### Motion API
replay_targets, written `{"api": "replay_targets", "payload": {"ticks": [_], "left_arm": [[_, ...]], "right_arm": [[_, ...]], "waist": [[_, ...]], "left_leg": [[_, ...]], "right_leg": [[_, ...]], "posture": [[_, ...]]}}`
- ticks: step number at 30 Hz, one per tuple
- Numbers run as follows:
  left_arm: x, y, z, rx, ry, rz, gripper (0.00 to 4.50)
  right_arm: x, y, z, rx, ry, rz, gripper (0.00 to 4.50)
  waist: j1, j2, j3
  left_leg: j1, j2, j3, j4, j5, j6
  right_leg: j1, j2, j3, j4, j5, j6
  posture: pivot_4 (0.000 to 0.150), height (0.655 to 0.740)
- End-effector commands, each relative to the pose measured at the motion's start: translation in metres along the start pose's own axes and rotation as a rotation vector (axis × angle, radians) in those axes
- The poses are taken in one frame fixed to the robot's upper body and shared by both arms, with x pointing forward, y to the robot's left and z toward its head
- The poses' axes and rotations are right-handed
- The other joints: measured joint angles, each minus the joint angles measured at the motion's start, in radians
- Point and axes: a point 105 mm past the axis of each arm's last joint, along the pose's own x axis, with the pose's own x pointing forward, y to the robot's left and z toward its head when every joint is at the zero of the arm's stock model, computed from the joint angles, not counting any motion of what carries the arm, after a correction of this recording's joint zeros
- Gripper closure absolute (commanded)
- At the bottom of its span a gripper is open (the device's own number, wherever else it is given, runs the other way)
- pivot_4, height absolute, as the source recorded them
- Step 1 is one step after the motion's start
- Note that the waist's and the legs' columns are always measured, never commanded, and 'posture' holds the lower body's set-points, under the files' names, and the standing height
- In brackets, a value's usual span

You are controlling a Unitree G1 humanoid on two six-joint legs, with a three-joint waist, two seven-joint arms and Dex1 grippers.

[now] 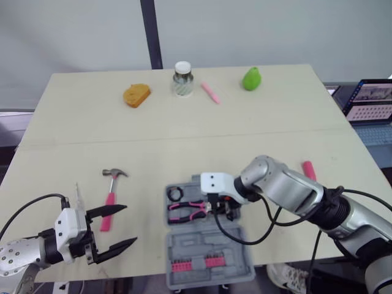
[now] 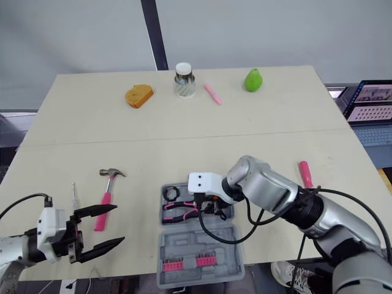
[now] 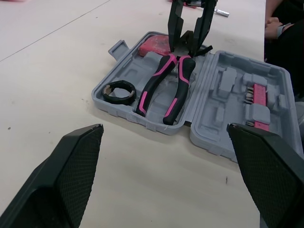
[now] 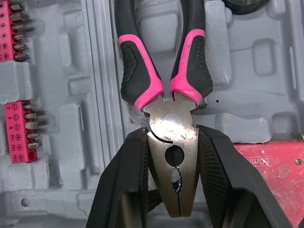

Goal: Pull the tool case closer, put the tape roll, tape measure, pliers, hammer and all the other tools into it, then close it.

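The right gripper is clamping its fingers on the head of the pliers. The pliers are lying in the far half of the open tool case, long axis running left-right, handles pointing to the robot's left. The left gripper is hovering with its fingers spread apart.

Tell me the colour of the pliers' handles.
The pliers have black handles with pink trim; the right wrist view shows it best.

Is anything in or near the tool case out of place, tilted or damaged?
Nothing looks damaged or spilled. The pliers lie in the open tool case, their head held by the right gripper. The hammer lies outside it on the table, not yet packed.
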Motion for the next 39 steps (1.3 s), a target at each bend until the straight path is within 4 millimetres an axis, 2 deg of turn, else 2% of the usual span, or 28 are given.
{"api": "replay_targets", "payload": {"ticks": [1, 7, 8, 13, 18, 23, 27, 32, 35, 39], "left_arm": [[-0.003, -0.001, 0.002, 0.020, -0.004, 0.006, 0.00], [-0.003, -0.002, 0.000, 0.019, -0.004, 0.006, 0.00], [-0.003, -0.002, 0.000, 0.019, -0.004, 0.006, 0.00], [-0.002, -0.001, 0.000, 0.024, -0.008, 0.004, 0.00], [0.000, 0.001, 0.001, 0.030, -0.016, -0.002, 0.00], [0.004, 0.002, 0.000, 0.034, -0.028, -0.008, 0.00], [0.006, 0.003, 0.000, 0.036, -0.034, -0.010, 0.00], [0.011, 0.005, 0.000, 0.041, -0.045, -0.016, 0.00], [0.013, 0.006, 0.001, 0.046, -0.049, -0.021, 0.00], [0.013, 0.008, 0.001, 0.051, -0.051, -0.021, 0.00]], "right_arm": [[-0.001, 0.001, 0.006, -0.017, -0.022, -0.007, 3.53], [0.000, 0.002, 0.007, -0.010, -0.030, -0.001, 3.53], [-0.001, 0.002, 0.007, -0.008, -0.036, -0.002, 2.49], [-0.011, 0.003, 0.014, 0.004, -0.075, 0.004, 0.25], [-0.025, 0.003, 0.025, 0.029, -0.183, -0.006, 0.25], [-0.026, 0.002, 0.030, 0.060, -0.373, -0.048, 0.25], [-0.028, 0.006, 0.032, 0.094, -0.544, -0.058, 1.98], [-0.018, 0.010, 0.019, 0.093, -0.630, -0.079, 4.45], [-0.005, 0.011, 0.006, 0.102, -0.605, -0.081, 4.45], [0.002, 0.005, 0.000, 0.098, -0.620, -0.111, 4.45]], "waist": [[0.000, 0.000, 0.000], [0.000, 0.000, 0.000], [0.000, 0.000, 0.000], [0.000, 0.000, 0.000], [0.001, 0.000, 0.000], [0.001, -0.002, -0.001], [0.002, -0.003, -0.002], [0.002, -0.003, -0.002], [0.002, -0.003, -0.002], [0.002, -0.003, -0.002]], "left_leg": [[0.000, 0.000, 0.000, 0.000, 0.000, 0.000], [0.000, 0.000, 0.000, 0.000, 0.000, 0.000], [0.000, 0.000, 0.000, 0.000, 0.000, 0.000], [0.000, 0.000, 0.000, 0.000, 0.000, 0.000], [0.000, 0.000, 0.000, 0.000, 0.000, 0.000], [0.000, 0.000, 0.000, 0.000, 0.000, 0.000], [0.000, 0.000, 0.000, 0.000, 0.000, 0.000], [0.000, 0.000, 0.000, 0.000, 0.000, 0.000], [0.000, -0.001, 0.000, 0.000, 0.000, 0.000], [0.000, 0.000, 0.000, 0.000, 0.000, 0.001]], "right_leg": [[0.000, 0.000, 0.000, 0.000, 0.000, 0.000], [0.000, 0.000, 0.000, 0.000, 0.000, 0.000], [0.000, 0.000, 0.000, 0.000, 0.000, 0.000], [0.000, 0.000, 0.000, 0.000, 0.000, 0.000], [0.000, 0.000, 0.000, 0.000, 0.000, 0.000], [0.000, 0.000, 0.000, 0.000, 0.000, 0.000], [0.000, 0.000, 0.000, 0.001, 0.000, 0.000], [0.001, 0.000, 0.000, 0.001, 0.000, 0.000], [0.001, 0.001, 0.000, 0.001, 0.000, 0.000], [0.001, 0.001, 0.000, 0.001, 0.000, 0.000]], "posture": [[0.150, 0.6950], [0.150, 0.6950], [0.150, 0.6950], [0.150, 0.6950], [0.150, 0.6950], [0.150, 0.6950], [0.150, 0.6950], [0.150, 0.6950], [0.150, 0.6950], [0.150, 0.6950]]}}
